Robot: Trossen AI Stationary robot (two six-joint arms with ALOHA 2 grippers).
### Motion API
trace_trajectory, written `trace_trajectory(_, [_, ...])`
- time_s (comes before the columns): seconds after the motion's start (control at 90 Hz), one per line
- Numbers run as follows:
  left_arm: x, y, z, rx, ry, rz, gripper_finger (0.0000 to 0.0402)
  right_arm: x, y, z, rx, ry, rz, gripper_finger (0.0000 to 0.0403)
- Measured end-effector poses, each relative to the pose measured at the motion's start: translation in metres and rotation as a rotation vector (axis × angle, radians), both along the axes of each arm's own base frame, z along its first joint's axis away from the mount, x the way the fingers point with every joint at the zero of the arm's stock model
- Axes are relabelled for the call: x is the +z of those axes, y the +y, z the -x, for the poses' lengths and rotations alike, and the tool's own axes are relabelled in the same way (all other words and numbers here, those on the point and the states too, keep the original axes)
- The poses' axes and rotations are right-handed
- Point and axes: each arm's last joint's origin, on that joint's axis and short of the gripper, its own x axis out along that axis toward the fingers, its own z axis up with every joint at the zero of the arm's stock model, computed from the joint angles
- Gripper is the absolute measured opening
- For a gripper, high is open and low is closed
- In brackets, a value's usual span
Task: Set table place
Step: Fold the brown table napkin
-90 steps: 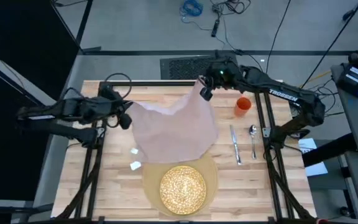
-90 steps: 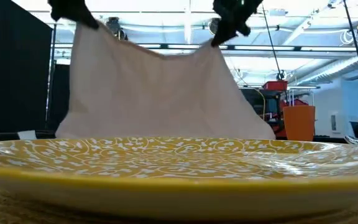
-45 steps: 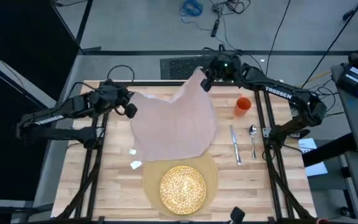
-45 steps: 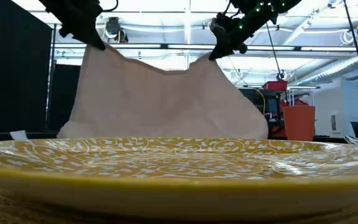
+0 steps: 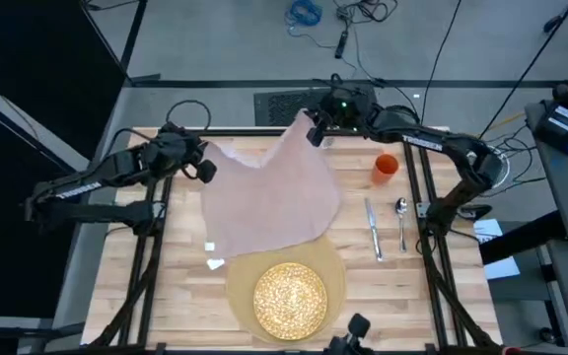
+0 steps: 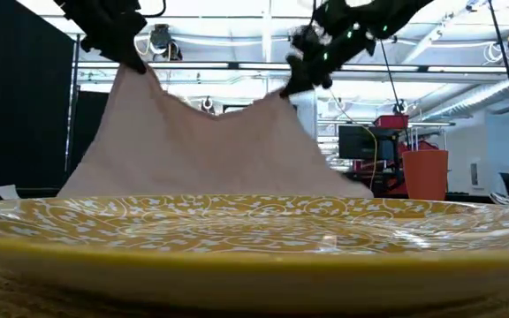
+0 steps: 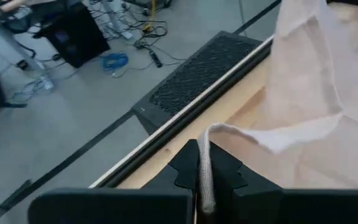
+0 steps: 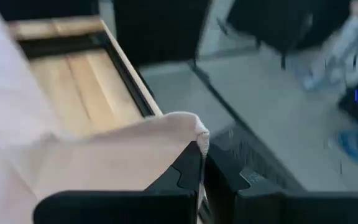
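Napkin [image 5: 269, 197]: I am seeing it hanging by two far corners, its near edge trailing on the tabletop [image 5: 166, 296] just behind the placemat [image 5: 335, 268] and yellow plate [image 5: 290, 298]. Left gripper [image 5: 205, 171] is pinching one corner, jaws closed on a thin fold of cloth. Right gripper [image 5: 313, 130] is pinching the other corner at the tabletop's far edge, jaws likewise closed on cloth. Orange cup [image 5: 386, 168], knife [image 5: 373, 229] and spoon [image 5: 401, 221] are sitting to the right, apart from the cloth.

A robotics lab: bare concrete floor [image 5: 225, 39] strewn with cables [image 5: 304, 14], exposed ceiling ducts [image 6: 467, 88] and strip lights.
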Motion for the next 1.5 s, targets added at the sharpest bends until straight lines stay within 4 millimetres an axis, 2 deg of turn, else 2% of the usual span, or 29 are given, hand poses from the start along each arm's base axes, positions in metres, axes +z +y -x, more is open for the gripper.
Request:
trace_trajectory(0.122, [-0.002,0.000,0.003,0.043,0.045,-0.024,0.0000,-0.006,-0.009,-0.005,0.008,-0.014,0.043,0.0000])
trace_trajectory(0.244, [-0.002,0.001,0.004,0.079,0.060,-0.044,0.0000,0.006,-0.012,-0.013,0.088,-0.093,0.078,0.0000])
trace_trajectory(0.367, [-0.002,0.001,0.005,0.089,0.072,-0.049,0.0000,0.010,-0.012,-0.014,0.126,-0.075,0.108,0.0000])
trace_trajectory(0.589, [-0.003,0.002,0.007,0.128,0.119,-0.089,0.0000,0.009,-0.016,-0.005,-0.004,0.074,0.049,0.0000])
trace_trajectory(0.811, [-0.003,0.002,0.008,0.150,0.133,-0.099,0.0000,0.026,-0.021,-0.010,0.094,-0.149,0.066,0.0000])
trace_trajectory(1.056, [-0.003,0.006,0.011,0.193,0.162,-0.124,0.0000,0.023,-0.037,0.002,0.055,-0.174,0.022,0.0000])
trace_trajectory(1.211, [-0.003,0.009,0.012,0.213,0.161,-0.124,0.0000,0.030,-0.026,-0.012,0.232,-0.278,0.026,0.0000])
trace_trajectory(1.289, [-0.003,0.010,0.013,0.219,0.161,-0.124,0.0000,0.027,-0.022,-0.016,0.172,-0.230,0.039,0.0000])
trace_trajectory(1.378, [-0.003,0.010,0.013,0.219,0.162,-0.125,0.0000,0.021,-0.029,-0.014,0.087,-0.144,0.025,0.0000])
trace_trajectory(1.5, [-0.002,0.010,0.013,0.216,0.163,-0.128,0.0000,0.018,-0.022,-0.023,0.285,-0.195,-0.038,0.0000])
